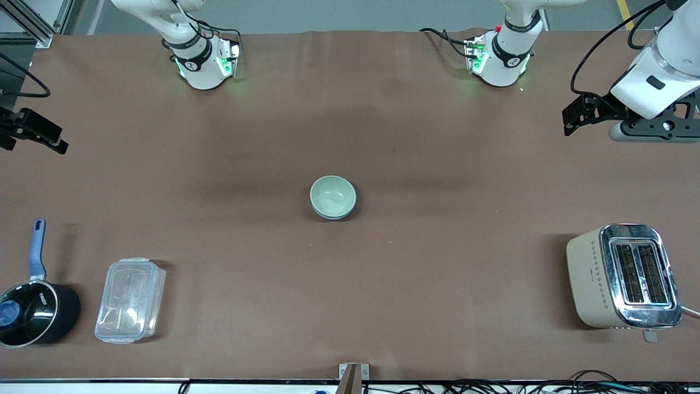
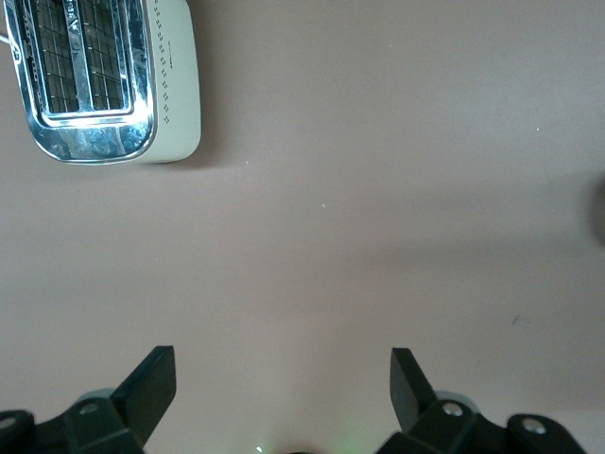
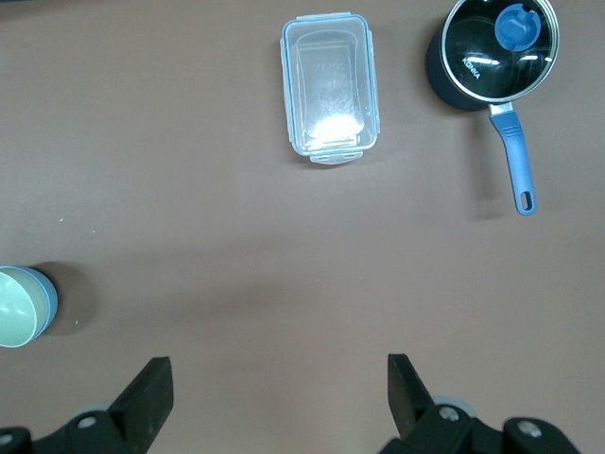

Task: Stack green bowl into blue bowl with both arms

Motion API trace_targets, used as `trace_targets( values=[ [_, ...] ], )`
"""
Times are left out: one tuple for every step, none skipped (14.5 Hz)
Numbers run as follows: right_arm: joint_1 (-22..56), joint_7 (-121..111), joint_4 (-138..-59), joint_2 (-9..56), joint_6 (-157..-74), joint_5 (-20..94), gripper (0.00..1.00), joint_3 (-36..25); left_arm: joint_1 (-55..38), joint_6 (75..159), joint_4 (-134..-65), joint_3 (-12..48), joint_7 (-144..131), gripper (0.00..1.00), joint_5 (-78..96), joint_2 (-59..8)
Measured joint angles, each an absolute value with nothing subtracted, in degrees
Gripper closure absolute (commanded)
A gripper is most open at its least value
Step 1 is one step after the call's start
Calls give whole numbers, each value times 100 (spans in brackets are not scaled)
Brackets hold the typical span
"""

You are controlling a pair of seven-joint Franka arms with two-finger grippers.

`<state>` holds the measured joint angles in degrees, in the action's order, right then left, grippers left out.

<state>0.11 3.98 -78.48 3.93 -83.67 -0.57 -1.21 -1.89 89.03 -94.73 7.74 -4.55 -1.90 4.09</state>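
Observation:
The pale green bowl (image 1: 331,194) sits nested in the blue bowl (image 1: 334,215) at the middle of the table; only the blue rim shows under it. The right wrist view shows the green bowl (image 3: 13,307) with the blue rim (image 3: 48,301) at its edge. My left gripper (image 1: 569,123) is open and empty, up in the air over the left arm's end of the table; its wrist view (image 2: 284,371) shows bare table between the fingers. My right gripper (image 1: 60,140) is open and empty over the right arm's end (image 3: 279,375).
A cream and chrome toaster (image 1: 623,276) stands at the left arm's end near the front camera, also in the left wrist view (image 2: 104,80). A black blue-handled saucepan (image 1: 33,312) and a clear lidded container (image 1: 130,300) lie at the right arm's end.

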Motion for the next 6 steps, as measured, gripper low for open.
trace_targets(
  values=[
    [-7, 398, -7864, 393, -8370, -58, 0, -122, -188, 8903, -9473, 774, -455, 0, -190, 407],
    [-35, 398, -7872, 393, -8375, -58, 0, -122, -188, 8902, -9473, 774, -455, 0, -190, 403],
    [-59, 398, -7873, 393, -8376, -58, 0, -123, -188, 8900, -9473, 774, -455, 0, -190, 397],
    [-75, 398, -7873, 393, -8378, -58, 0, -123, -188, 8899, -9473, 774, -455, 0, -190, 391],
    [-83, 398, -7873, 393, -8382, -58, 0, -123, -188, 8898, -9473, 774, -455, 0, -184, 384],
    [-89, 398, -7874, 393, -8394, -58, 0, -123, -187, 8898, -9472, 774, -455, 0, -143, 379]
  ],
)
